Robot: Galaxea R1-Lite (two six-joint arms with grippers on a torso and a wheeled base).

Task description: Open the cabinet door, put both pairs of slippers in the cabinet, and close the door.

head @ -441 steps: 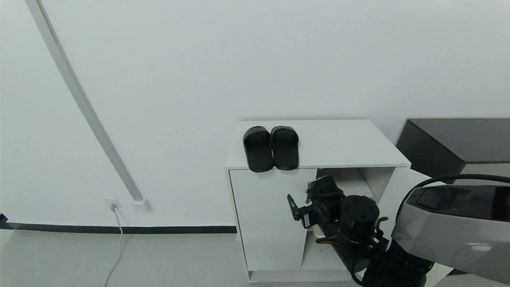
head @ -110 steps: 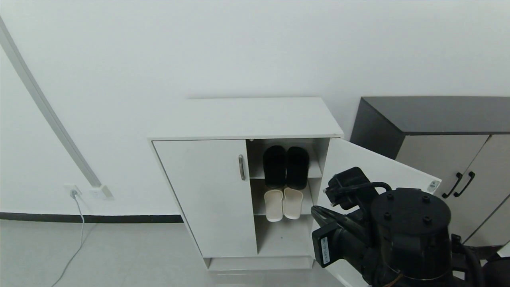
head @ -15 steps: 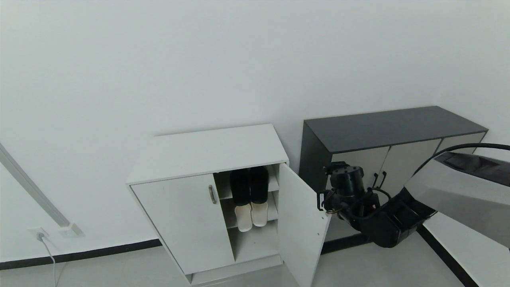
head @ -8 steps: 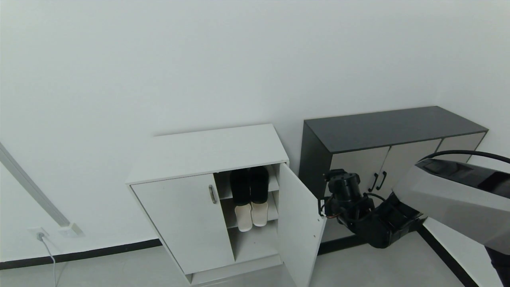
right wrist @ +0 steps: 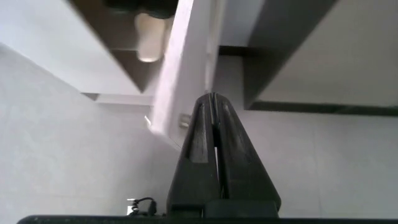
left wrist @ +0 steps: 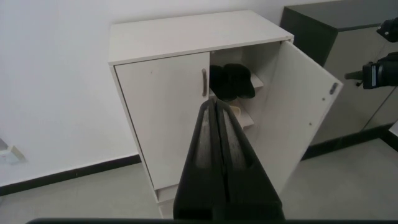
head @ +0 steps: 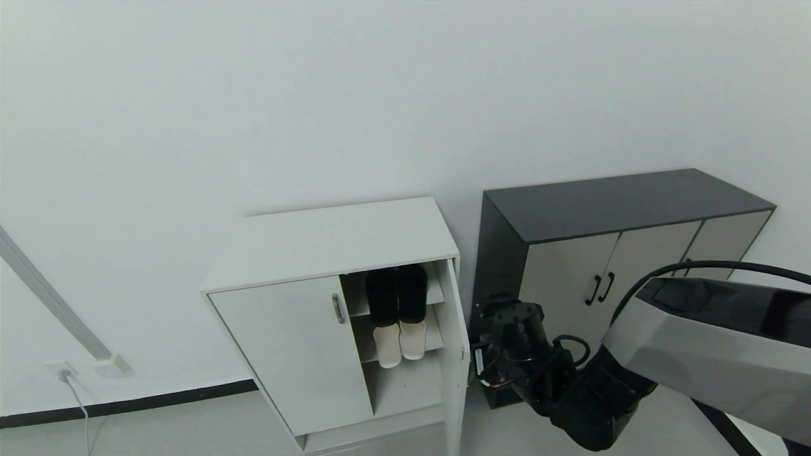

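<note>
My right gripper [right wrist: 214, 102] is sitting with its fingers pressed together on nothing, just beside the outer face of the open right door [head: 456, 361] of the white two-door cabinet [head: 329, 244]. Inside, the black slippers [head: 398, 294] are lying on the upper shelf — the cream slippers [head: 400, 342] on the shelf below. My left gripper [left wrist: 215, 109] is hovering in front of the cabinet — fingers likewise pressed together, empty.

**White cabinet with one door open, slippers inside**

The left gripper [left wrist: 215, 104], black fingers [left wrist: 207, 140] pressed together, points at a white two-door wooden cabinet [left wrist: 186, 37]. Its left door [left wrist: 165, 118], with a slim metal handle [left wrist: 203, 82], is closed; the right door [left wrist: 305, 118] stands open. Black slippers [left wrist: 236, 79] sit on the upper shelf [left wrist: 257, 83], with cream slippers [left wrist: 239, 110] beneath. The right gripper [left wrist: 372, 73] is just beside the open door's free edge.
</note>
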